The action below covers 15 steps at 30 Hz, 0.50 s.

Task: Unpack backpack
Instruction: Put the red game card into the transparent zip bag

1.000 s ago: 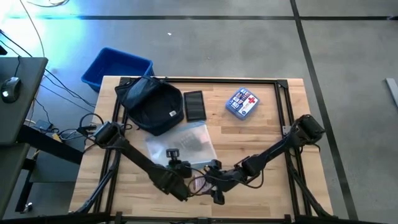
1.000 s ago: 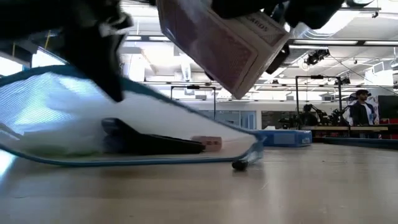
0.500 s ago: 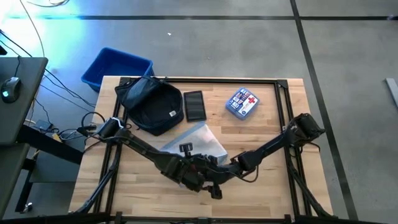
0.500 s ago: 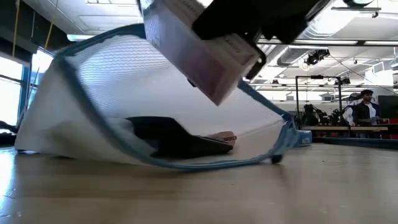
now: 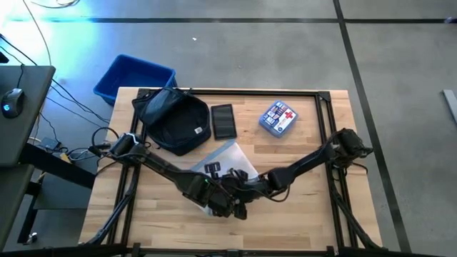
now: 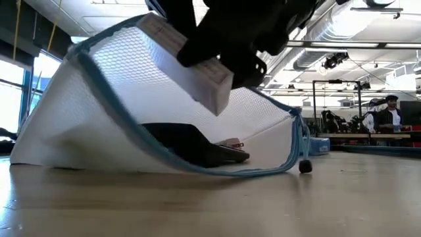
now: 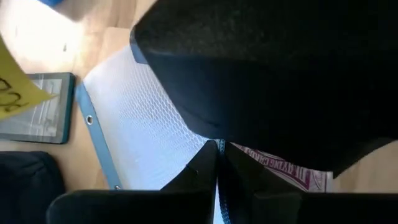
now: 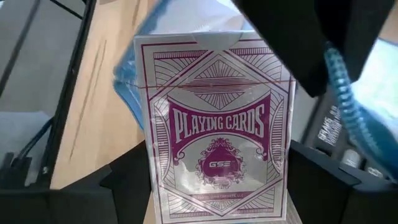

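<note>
The right gripper (image 8: 214, 180) had its fingers (image 8: 124, 186) spread wide around a sealed pack of playing cards (image 8: 214, 118), one dark finger on each long side of the magenta-and-white box. In the low view the pack (image 6: 187, 62) hung tilted above the tabletop, clear of the wood. From above, this gripper (image 5: 239, 207) sat at about 6 o'clock on the tabletop (image 5: 300, 221), its arm running out toward the 3 o'clock edge.

The left gripper (image 7: 216, 168) had its fingers (image 7: 199, 171) pressed together on the blue-trimmed edge of a white mesh zip pouch (image 7: 149, 124). In the high view it (image 5: 211, 200) lay just beside the right gripper, near 6 o'clock, with its arm reaching back to the 9 o'clock edge. The pouch (image 6: 112, 112) stood lifted into a tent shape, its mouth gaping toward the low camera, with a dark flat item (image 6: 191, 145) and a small tan object (image 6: 230, 143) lying inside; what they were could not be told.

The backpack (image 5: 175, 121) rested at about 11 o'clock on the tabletop, dark navy, with a small white label showing. Just beside it toward 12 o'clock lay a black tablet-like slab (image 5: 223, 121). A blue first-aid pouch with a red cross (image 5: 278, 118) sat at about 1 o'clock, well apart from the backpack. A bright blue plastic bin (image 5: 132, 77) stood on the floor off the 11 o'clock corner. In the room beyond, a person (image 6: 383, 117) stood far off.
</note>
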Each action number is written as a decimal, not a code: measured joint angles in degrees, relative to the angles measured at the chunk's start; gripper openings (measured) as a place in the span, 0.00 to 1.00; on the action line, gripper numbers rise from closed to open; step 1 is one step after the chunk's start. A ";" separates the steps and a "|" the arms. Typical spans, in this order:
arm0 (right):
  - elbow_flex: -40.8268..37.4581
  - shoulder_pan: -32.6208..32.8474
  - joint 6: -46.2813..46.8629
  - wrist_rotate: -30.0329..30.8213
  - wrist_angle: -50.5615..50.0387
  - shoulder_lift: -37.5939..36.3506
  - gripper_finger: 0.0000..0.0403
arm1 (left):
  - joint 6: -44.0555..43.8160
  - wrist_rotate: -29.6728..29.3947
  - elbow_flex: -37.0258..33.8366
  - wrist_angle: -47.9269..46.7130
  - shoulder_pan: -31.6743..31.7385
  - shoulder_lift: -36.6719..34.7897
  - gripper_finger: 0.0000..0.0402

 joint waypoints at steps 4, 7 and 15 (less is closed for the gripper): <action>0.07 0.02 -0.28 0.05 7.94 2.68 0.74 | 0.83 0.69 0.00 -2.15 -0.35 -0.54 0.00; 0.26 0.29 -0.54 0.75 8.19 4.00 0.72 | 0.45 0.27 0.00 -4.96 -1.16 -0.39 0.00; 0.37 1.77 -1.78 9.33 7.12 4.96 0.70 | -3.72 -0.73 0.13 -6.55 -4.16 -0.30 0.00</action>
